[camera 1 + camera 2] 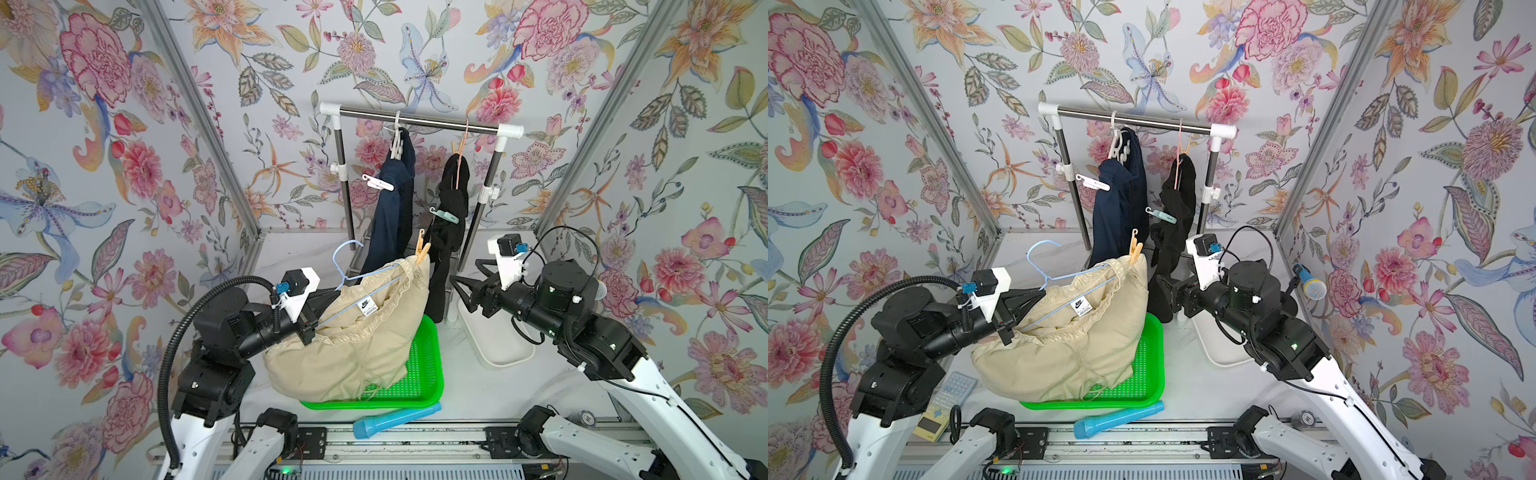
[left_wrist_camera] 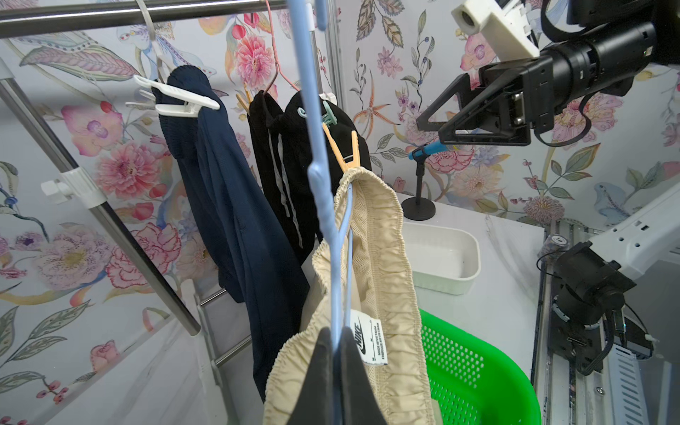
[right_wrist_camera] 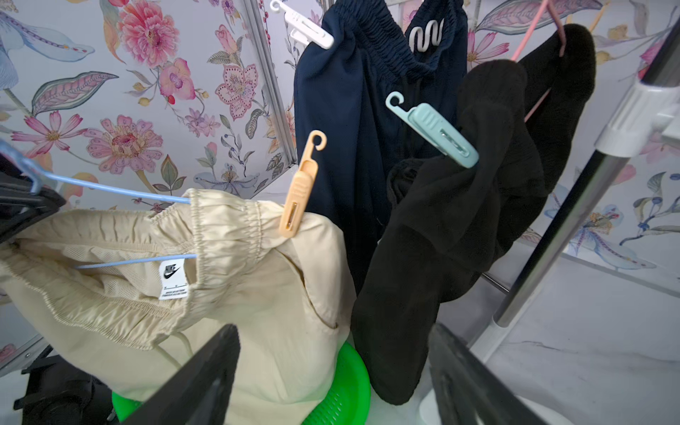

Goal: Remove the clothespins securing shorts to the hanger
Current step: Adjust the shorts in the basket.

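With hanger [image 1: 348, 257] pinched by left end effector [image 1: 333, 293] and cream shorts [image 1: 357, 345] draped over basket [image 1: 374, 405], spread right end effector [image 1: 461, 286] should be lined up across the tail of the 1 tan peg [image 1: 422, 251] on the waistband corner, squeezed, then pulled straight off.

Walls: floral wallpaper [image 1: 104, 166] on three sides, big pink and orange blooms on pale grey. Aluminium profile posts [image 1: 201, 124] run up both back corners. Table [image 1: 291, 253] is white and glossy with faint marble veining. Garment rack [image 1: 436, 121] stands at the table's back edge: steel bar, dark uprights, white plastic joints. Aluminium rail [image 1: 415, 440] runs along the front edge. Light is even and diffuse.
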`<control>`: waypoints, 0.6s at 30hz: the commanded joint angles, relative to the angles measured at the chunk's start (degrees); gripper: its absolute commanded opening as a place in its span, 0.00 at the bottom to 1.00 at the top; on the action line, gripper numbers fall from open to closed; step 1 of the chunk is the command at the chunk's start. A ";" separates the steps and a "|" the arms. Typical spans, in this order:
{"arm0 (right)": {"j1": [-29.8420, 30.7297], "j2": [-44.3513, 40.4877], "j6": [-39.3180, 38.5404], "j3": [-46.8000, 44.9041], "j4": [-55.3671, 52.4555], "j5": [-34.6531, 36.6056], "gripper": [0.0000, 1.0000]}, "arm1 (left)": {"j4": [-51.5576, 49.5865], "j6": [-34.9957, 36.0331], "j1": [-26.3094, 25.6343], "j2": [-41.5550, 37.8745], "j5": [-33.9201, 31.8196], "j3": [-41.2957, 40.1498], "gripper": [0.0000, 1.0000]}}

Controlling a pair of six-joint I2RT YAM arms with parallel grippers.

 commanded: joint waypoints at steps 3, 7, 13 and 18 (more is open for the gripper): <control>3.33 1.46 -5.05 3.20 -2.20 0.76 0.82 | 5.55 -1.64 -0.95 1.90 2.39 -1.12 0.00; 5.92 2.82 -7.05 5.07 -3.35 2.87 0.83 | 5.91 -1.13 -3.46 3.60 0.89 -1.78 0.00; 6.33 2.40 -6.26 4.49 -3.33 6.89 0.86 | 6.10 0.68 -10.25 5.87 -2.20 -2.30 0.00; 7.08 1.96 -10.04 3.14 -3.34 -3.86 0.87 | 4.01 4.06 -15.76 8.74 -2.49 -1.68 0.00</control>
